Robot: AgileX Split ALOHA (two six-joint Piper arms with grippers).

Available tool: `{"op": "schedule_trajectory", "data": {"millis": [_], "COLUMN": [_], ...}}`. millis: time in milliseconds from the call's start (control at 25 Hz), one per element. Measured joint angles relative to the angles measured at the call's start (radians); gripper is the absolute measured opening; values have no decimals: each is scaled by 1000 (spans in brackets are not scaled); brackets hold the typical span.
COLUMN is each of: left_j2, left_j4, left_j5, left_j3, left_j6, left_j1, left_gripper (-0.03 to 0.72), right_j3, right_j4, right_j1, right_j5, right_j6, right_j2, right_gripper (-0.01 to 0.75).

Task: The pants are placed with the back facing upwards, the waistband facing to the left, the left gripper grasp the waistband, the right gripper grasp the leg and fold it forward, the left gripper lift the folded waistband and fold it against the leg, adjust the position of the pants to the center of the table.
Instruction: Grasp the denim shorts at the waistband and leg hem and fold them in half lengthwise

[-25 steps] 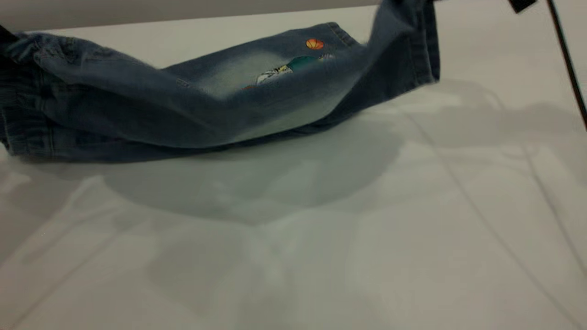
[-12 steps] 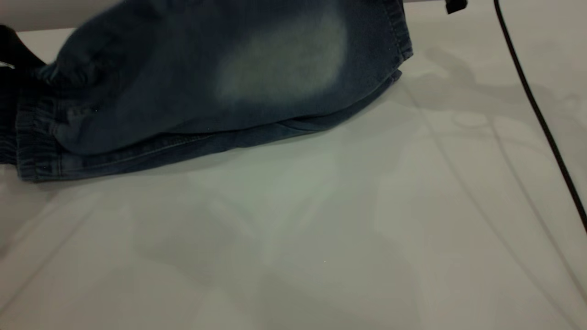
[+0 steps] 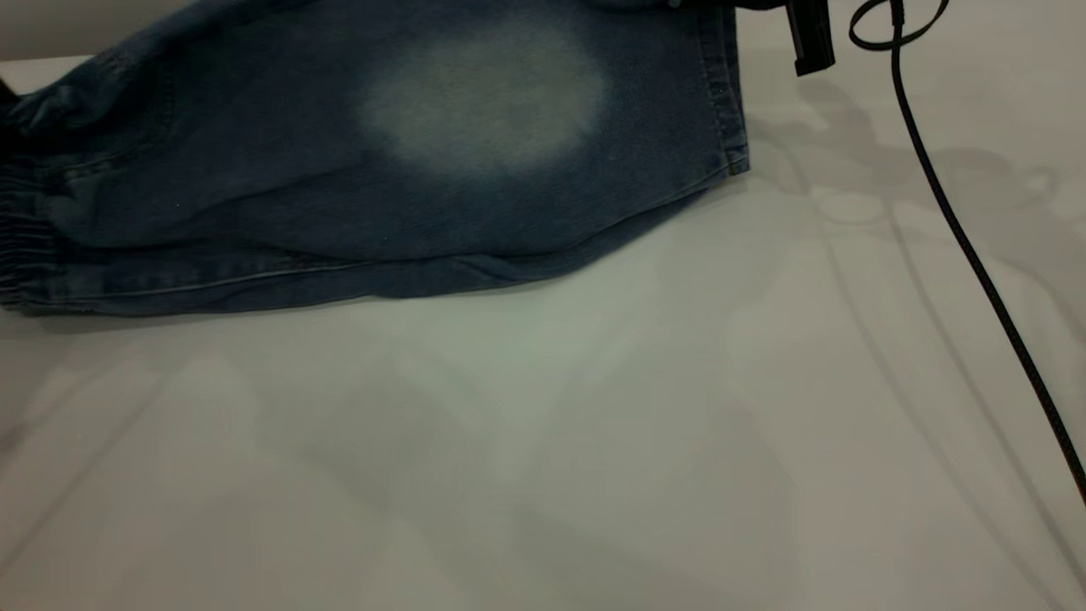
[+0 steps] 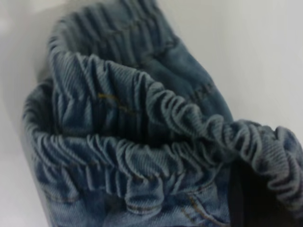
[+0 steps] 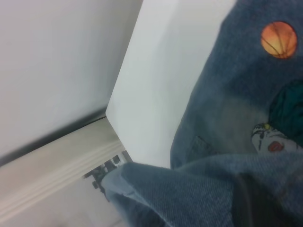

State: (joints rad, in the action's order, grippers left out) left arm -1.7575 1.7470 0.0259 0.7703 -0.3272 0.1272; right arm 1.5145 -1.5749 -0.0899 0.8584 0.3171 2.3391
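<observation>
pants [image 3: 382, 170] lie across the far left part of the bench [image 3: 594, 441], folded lengthwise, plain leg [image 3: 509, 127] on top with its pale oval patch facing up. leg hem [image 3: 725, 93] points toward the right side; gathered waistband [image 3: 21, 238] sits at the left edge of the exterior view. right hand [image 3: 810, 34] shows only as a black tip at the top edge, just beside the hem corner, a thin black cable [image 3: 959, 238] trailing from it down across the bench. right wrist view: dark finger [image 5: 258, 203] buried in a fold of denim, the printed leg with its orange basketball [image 5: 279, 39] beneath; the hand looks clamped on the leg cloth. left hand [image 4: 255, 198] seen as a small black tip at the left edge of the exterior view, and in the left wrist view as a dark shape tucked under the ruffled waistband; cannot tell whether it grips or is released.
</observation>
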Motion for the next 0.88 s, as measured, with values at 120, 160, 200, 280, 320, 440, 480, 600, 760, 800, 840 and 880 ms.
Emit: {"op": "schedule_trajectory", "data": {"millis": [120,160,200,280,320,440,480,600,760,800,840,880], "left_j2": [-3,-7,-13,-33,-43,-84,-95,-121,-124,-124,-124,-124], "left_j4": [-1,-1,-1,-1,-1,-2,-3,-3,-3,-3,-3,-3], "left_j5": [-7,-7,-7,5,20,80,98,107,116,117,119,124], "left_j3": [0,0,0,0,0,0,0,0,0,1,1,1], "left_j6": [-12,-18,-19,-33,-41,-61,-61,-93,-199,-222,-248,-275], "left_j1": [0,0,0,0,0,0,0,0,0,0,0,0], "left_gripper": [125,125,125,125,125,125,125,141,214,239,271,302], "right_j3": [0,0,0,0,0,0,0,0,-1,-1,-1,-1], "right_j4": [8,8,9,20,25,61,76,126,148,141,133,126], "right_j1": [0,0,0,0,0,0,0,0,0,0,0,0], "right_j5": [-3,-3,-3,-3,-3,-9,-12,-24,-26,-26,-26,-26], "right_j6": [0,0,0,1,1,0,0,4,60,81,101,122], "right_j2": [0,0,0,0,0,0,0,0,0,0,0,0], "right_gripper": [22,22,22,22,22,22,23,29,86,108,142,181]}}
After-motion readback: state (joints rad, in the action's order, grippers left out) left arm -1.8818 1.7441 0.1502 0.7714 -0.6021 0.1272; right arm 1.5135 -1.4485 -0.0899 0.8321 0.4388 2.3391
